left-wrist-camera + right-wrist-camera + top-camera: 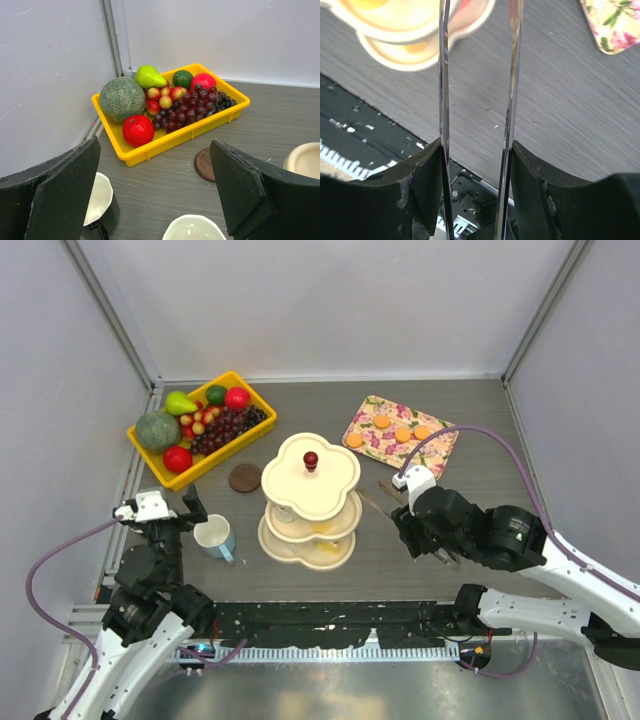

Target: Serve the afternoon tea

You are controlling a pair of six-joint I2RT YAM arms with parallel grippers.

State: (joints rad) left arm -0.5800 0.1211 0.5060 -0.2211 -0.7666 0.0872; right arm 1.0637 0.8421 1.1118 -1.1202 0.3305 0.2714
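Grey wood-grain table (pixel 480 400) w/ white walls on three sides.

Containers first. A yellow bin (pixel 200 430) sits upper left of the top view, packed w/ fruit: a netted green melon (pixel 122 98), pear (pixel 149 76), lime (pixel 182 78), two red round fruits, a few strawberries and a heap of dark grapes (pixel 192 107). A floral tray (pixel 372 445) lies upper right of centre at an angle, w/ four round orange biscuits (pixel 382 422) on it. A brown disc (pixel 244 477) lies flat on the table between bin and stand, touching neither.

The stand (pixel 335 485) is at frame centre: cream, three clover-shaped tiers, upright, w/ a red knob (pixel 311 458) on top. Top tier is bare; yellow-orange pieces (pixel 325 531) show on the lower tiers, too small to tell what they are.

The pale blue mug (pixel 215 536) stands upright left of the stand, apart from it, white inside. The dark mug (pixel 97 205) shows lower left in the left wrist view, partly behind a finger; contents can't be seen.

The left gripper (pixel 155 147) hangs lower left of the top view near the mugs, its fingers spread wide w/ nothing between them. The right gripper (pixel 476 145), right of the stand, grips metal tongs (pixel 443 75) – each blade lies against a finger's inner face, blades apart and holding nothing, tips pointing toward the stand's lower tiers.
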